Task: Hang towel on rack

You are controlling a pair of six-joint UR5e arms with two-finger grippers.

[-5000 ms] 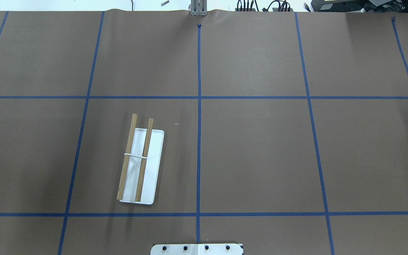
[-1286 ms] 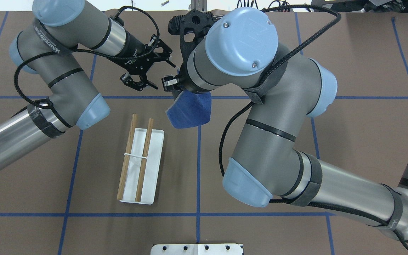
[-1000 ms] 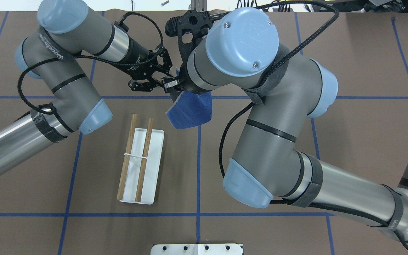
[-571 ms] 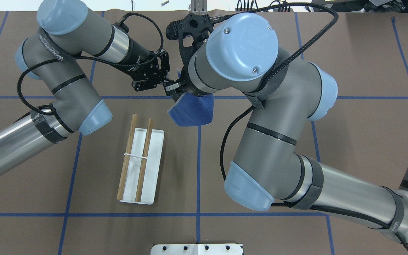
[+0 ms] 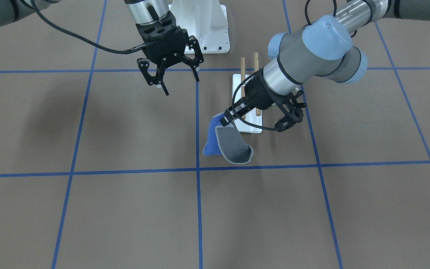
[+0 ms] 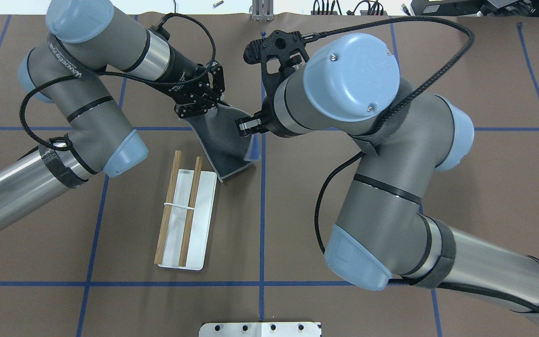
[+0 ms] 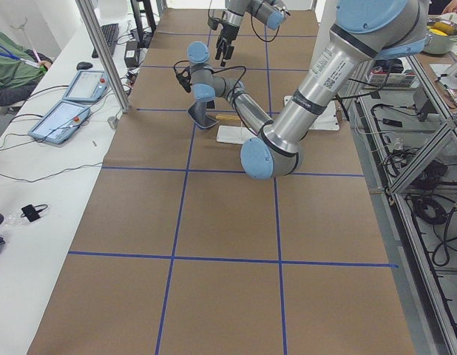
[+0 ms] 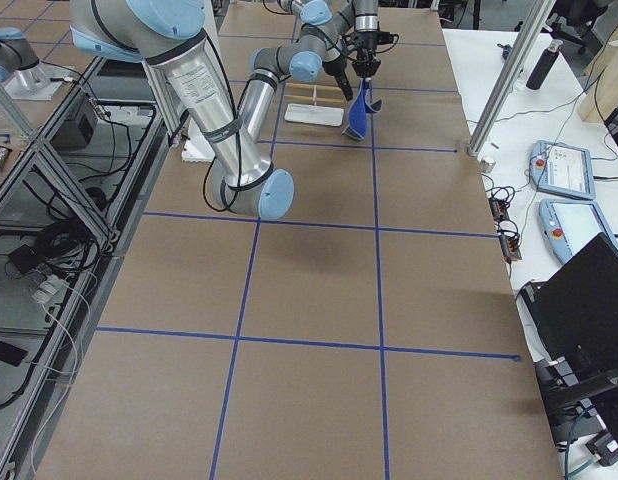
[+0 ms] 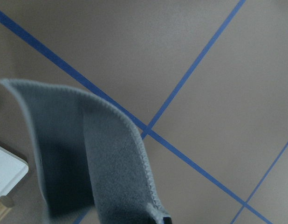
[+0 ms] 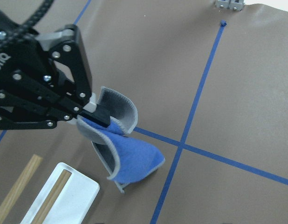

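The towel [image 6: 222,140], blue on one side and grey on the other, hangs from my left gripper [image 6: 204,104], which is shut on its upper corner. The grey side faces the overhead view. The front view shows the same grip [image 5: 227,117], with the towel [image 5: 233,144] curling down to the table. The right wrist view shows the left gripper [image 10: 95,112] pinching the towel [image 10: 130,154]. My right gripper [image 5: 179,84] is open and empty. The rack [image 6: 185,220], two wooden bars over a white base, lies just beside and below the towel.
The brown table cover carries a blue tape grid [image 6: 262,210]. The robot's white base plate [image 6: 260,329] sits at the near edge. My right arm's large elbow [image 6: 353,75] hangs over the table's middle. Tablets [image 7: 62,118] lie on a side bench.
My left gripper has shut on the towel's corner. My right gripper has let go and drawn away to the right. The towel now hangs from the left gripper, grey side up.
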